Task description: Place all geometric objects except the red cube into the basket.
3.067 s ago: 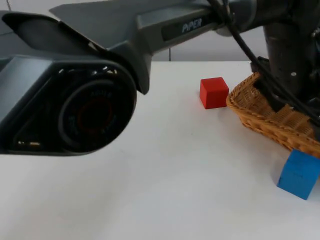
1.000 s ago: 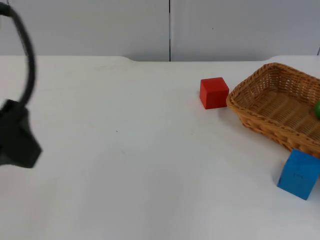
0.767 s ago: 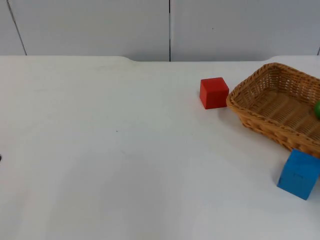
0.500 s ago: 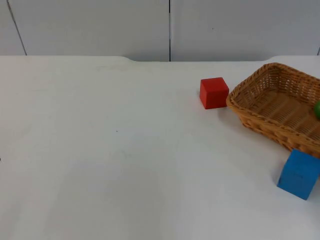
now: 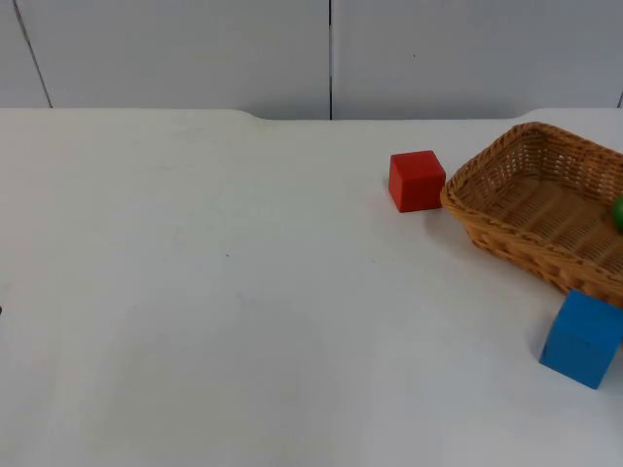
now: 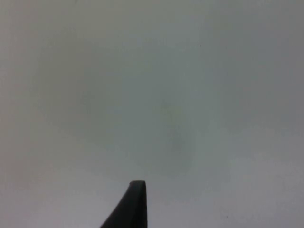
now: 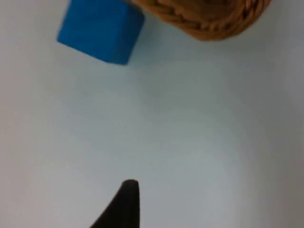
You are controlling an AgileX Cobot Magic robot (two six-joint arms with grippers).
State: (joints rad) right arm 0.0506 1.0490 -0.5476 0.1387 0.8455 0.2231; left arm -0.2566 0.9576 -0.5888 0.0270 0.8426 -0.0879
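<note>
A red cube (image 5: 417, 180) rests on the white table just left of the wicker basket (image 5: 487, 165). Inside the basket, at the picture's right edge, lies a green object (image 5: 618, 212). A blue cube (image 5: 582, 339) stands on the table in front of the basket, close to its near wall. My right gripper (image 7: 124, 204) hangs over bare table a short way from the blue cube (image 7: 100, 29) and the basket's rim (image 7: 209, 19). My left gripper (image 6: 133, 204) is over bare white table with nothing near it.
The grey partition wall (image 5: 331, 53) closes the table at the back. White table top (image 5: 214, 292) stretches left of the cubes and the basket.
The left arm, which covered much of the top view three seconds ago, has drawn back out of it, past the left edge. The cubes and basket have not moved.
</note>
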